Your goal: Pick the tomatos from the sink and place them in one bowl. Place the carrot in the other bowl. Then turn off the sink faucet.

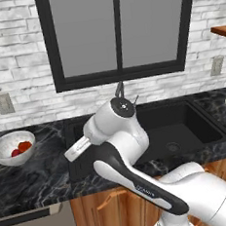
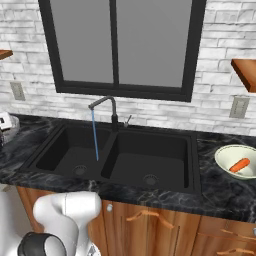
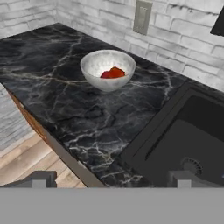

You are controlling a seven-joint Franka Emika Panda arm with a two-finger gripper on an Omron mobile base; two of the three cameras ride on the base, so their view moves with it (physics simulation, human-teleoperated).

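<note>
One sink, two bowls, two tomatoes, one carrot, and a tap running.

The black double sink [image 2: 120, 155] has two basins set in one dark marbled counter [image 3: 57, 87]; it lies to the right of the fingers in the hand view. One faucet [image 2: 107, 107] stands behind the divider, a thin blue stream falling from its spout into the left basin. The grey-white bowl [image 3: 107, 69] sits on the counter ahead of the fingers and well apart from them, holding two tomatoes [image 3: 112, 73]. The pale bowl [image 2: 236, 161] right of the sink holds one carrot [image 2: 240, 165]. The gripper [image 3: 109, 179] has its two fingertips [image 3: 39, 179] spread wide, with nothing between them.
</note>
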